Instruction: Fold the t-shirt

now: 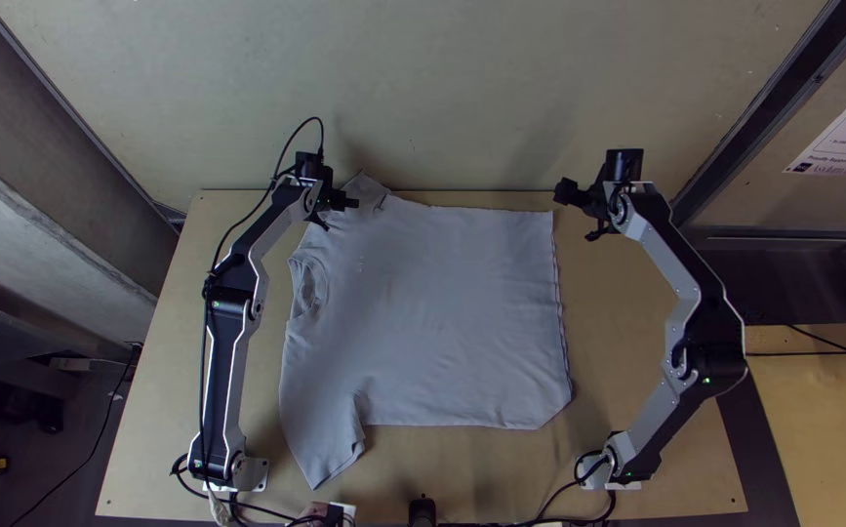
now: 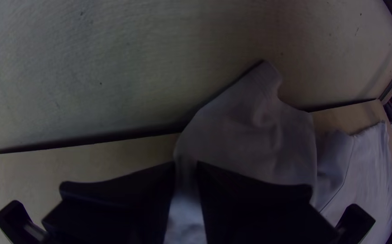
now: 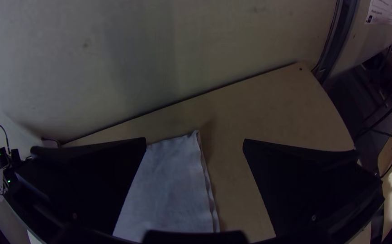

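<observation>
Top view: the grey t-shirt point(image 1: 432, 312) lies spread on the table point(image 1: 149, 410), collar point(image 1: 312, 288) toward the left edge, hem point(image 1: 561, 312) toward the right; my left gripper point(image 1: 338, 212) is at the far sleeve point(image 1: 371, 192), my right gripper point(image 1: 579, 214) beside the hem.
Left wrist view: I clamp rumpled cloth; the sleeve passes the far edge.
Right wrist view: fingers point(image 3: 313, 190) wide apart.

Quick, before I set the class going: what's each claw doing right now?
Left claw: closed on the t-shirt.
Right claw: open, holding nothing.
</observation>
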You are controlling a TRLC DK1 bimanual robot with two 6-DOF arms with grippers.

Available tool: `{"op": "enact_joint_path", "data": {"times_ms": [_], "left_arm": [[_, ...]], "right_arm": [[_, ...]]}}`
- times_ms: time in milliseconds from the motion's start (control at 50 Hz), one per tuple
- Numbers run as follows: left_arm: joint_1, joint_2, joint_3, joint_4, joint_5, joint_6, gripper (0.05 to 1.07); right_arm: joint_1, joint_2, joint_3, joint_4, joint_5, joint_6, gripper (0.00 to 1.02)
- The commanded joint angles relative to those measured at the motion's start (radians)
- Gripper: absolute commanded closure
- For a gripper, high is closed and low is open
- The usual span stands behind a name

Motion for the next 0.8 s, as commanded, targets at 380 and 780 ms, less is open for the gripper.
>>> {"op": "enact_joint_path", "data": {"times_ms": [380, 780], "left_arm": [[0.005, -0.075, 0.012, -0.064, -0.026, -0.018, 1.05], [-0.001, -0.115, 0.009, -0.088, -0.029, -0.019, 1.05]], "right_arm": [[0.009, 0.304, 0.305, -0.143, -0.007, 0.060, 0.06], [0.024, 0.572, 0.647, -0.379, -0.006, 0.088, 0.21]]}}
